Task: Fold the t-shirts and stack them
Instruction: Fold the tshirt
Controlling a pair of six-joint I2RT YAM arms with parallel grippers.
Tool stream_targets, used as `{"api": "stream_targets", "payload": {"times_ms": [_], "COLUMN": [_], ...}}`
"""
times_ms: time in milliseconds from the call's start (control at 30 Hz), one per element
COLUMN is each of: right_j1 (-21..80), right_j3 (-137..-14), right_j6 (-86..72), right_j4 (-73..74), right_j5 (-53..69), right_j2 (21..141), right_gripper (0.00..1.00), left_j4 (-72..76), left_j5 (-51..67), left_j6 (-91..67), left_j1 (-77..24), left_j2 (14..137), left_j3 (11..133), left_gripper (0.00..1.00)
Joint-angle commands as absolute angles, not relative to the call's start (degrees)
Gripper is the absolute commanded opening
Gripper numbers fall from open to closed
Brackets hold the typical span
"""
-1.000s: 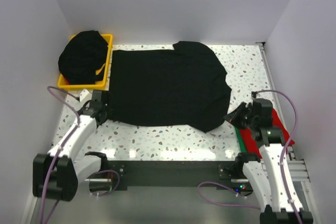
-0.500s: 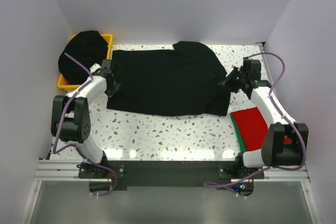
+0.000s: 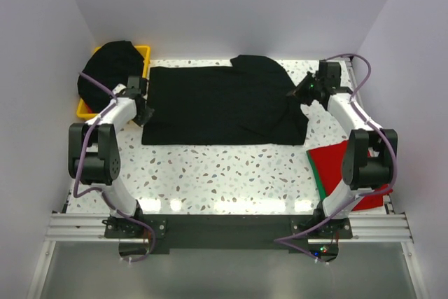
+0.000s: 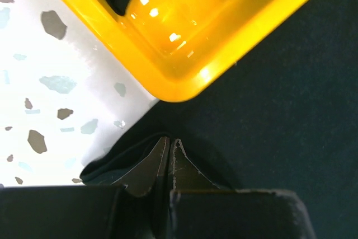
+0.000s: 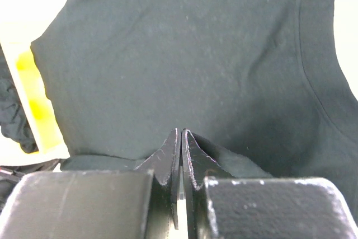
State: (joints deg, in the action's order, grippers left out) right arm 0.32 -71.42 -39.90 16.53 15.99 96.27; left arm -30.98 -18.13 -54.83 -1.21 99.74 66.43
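Observation:
A black t-shirt [image 3: 217, 106] lies spread across the far half of the table, its near part doubled back over itself. My left gripper [image 3: 142, 97] is at the shirt's left edge beside the yellow bin, jaws shut on a fold of black cloth [image 4: 291, 82]. At the shirt's right edge my right gripper [image 3: 302, 93] is likewise shut on the cloth [image 5: 184, 54]. In the wrist views both pairs of fingertips [image 4: 170, 141] [image 5: 180, 132] are pressed together with cloth bunched around them. A red t-shirt [image 3: 343, 166] lies folded at the near right.
A yellow bin [image 3: 143, 54] at the far left holds a heap of black shirts [image 3: 105, 75]; its corner [image 4: 184, 54] is just beyond my left fingertips. A green edge [image 3: 314, 173] shows under the red shirt. White walls close in the table on three sides.
Both grippers have moved from the near corners of the black shirt toward the far side, carrying its hem with them. The shirt's near edge now lies farther back.

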Motion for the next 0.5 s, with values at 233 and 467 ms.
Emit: {"api": "stream_targets", "payload": {"times_ms": [233, 467], "right_j1": [0.2, 0.3], "right_j3": [-79.6, -78.2], "right_j6": [-39.9, -39.8], "right_j4": [15.1, 14.6], "right_j5": [15.2, 13.7], "right_j2": [100.0, 99.2], "right_gripper": [0.0, 0.0], "left_j4": [-30.1, -29.1], "left_j5": [-17.7, -17.3], "left_j6": [-53.8, -53.4], "left_j1": [1.7, 1.8], "left_j2": [97.9, 96.2], "left_j3": [67.5, 66.5], "left_gripper": [0.0, 0.0]}}
